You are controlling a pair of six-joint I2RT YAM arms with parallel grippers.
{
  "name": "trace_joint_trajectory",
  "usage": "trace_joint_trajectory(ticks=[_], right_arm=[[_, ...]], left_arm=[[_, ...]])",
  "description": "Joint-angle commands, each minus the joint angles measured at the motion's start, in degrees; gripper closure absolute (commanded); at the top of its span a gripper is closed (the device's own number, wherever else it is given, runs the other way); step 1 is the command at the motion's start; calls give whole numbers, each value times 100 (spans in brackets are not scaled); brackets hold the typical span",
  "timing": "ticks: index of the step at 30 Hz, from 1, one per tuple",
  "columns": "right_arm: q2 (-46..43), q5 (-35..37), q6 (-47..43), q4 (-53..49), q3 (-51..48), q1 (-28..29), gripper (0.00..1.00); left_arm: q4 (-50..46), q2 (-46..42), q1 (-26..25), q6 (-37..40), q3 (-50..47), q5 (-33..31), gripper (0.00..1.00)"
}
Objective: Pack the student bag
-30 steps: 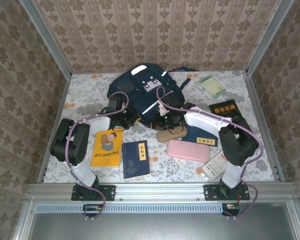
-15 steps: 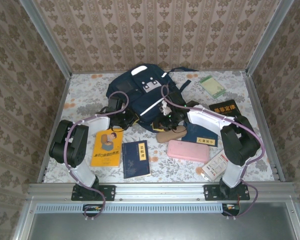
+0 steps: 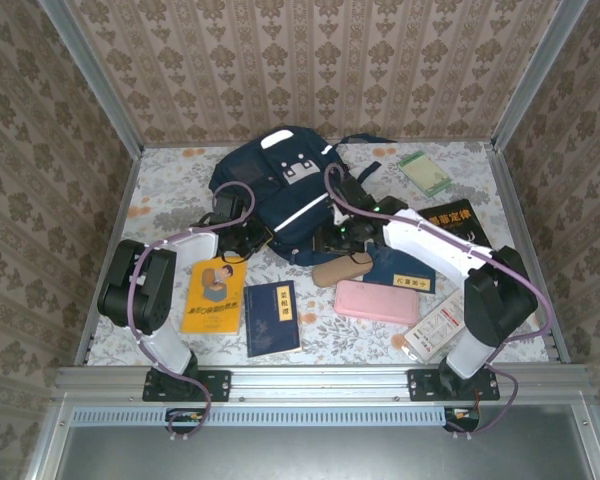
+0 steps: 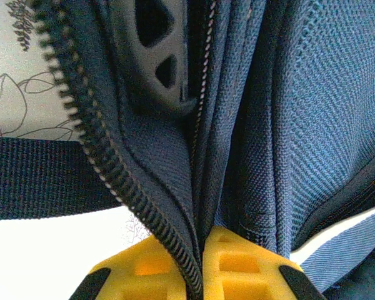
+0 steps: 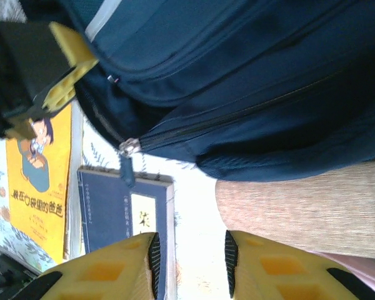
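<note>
Over the last second the right arm's elbow has swung out toward the near right and its forearm has stretched across the worktop [image 3: 170, 190]; the student bag [image 3: 280, 180] has crept a little left and far with it, still lying at the far middle; the left arm has hardly moved.

The left gripper [image 4: 200, 250] stays clamped on the bag's zipper edge at its near-left side, the navy fabric and zipper teeth pinched between the yellow fingers [image 4: 137, 269]. The right gripper [image 5: 189, 250] hovers at the bag's near edge with its fingers apart and nothing between them; the zipper pull [image 5: 127, 164] hangs free to its left.

This reads as the opening stage: one side of the bag is anchored while the other arm has let go and is lifting away. Packing proper has not begun; the tan pencil case [image 3: 342, 268], the pink case [image 3: 377, 300], the yellow book [image 3: 213, 296] and the navy book [image 3: 271, 318] all lie on the worktop near the bag.
</note>
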Motion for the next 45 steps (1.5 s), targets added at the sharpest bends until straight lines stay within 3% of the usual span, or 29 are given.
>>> trace_joint_trajectory(ticks=[1,5,10,13,14,15,20,26,37,45], right_arm=[[-157,817,-364,106,17,401,64],[-407,2632,-1627,706,-166,1150,62],[70,3520,-2206,479,211,1561,51],[428,3771,-2335,462,456,1721,36],[561,3777,-2335,462,566,1748,21],[687,3772,-2334,389,670,1767,20],[1299,3862,-2318,180,1123,1795,20],[1304,4019,-2335,239,935,1732,26],[139,3783,-1904,401,-423,974,34],[-1096,2549,-1828,1309,-1254,317,47]], left_arm=[[-40,-137,-36,125,216,-244,97],[-184,-241,-85,63,306,-190,97],[-40,-283,-97,-151,317,29,97],[-53,-325,-126,-173,339,42,97],[-42,-342,-128,-190,338,42,97],[-33,-358,-125,-206,334,51,97],[-29,-467,-131,-258,330,79,98],[-119,-559,-86,-200,301,25,98],[-215,-621,-23,-29,197,-35,98],[-518,-707,-31,239,286,-203,98]])
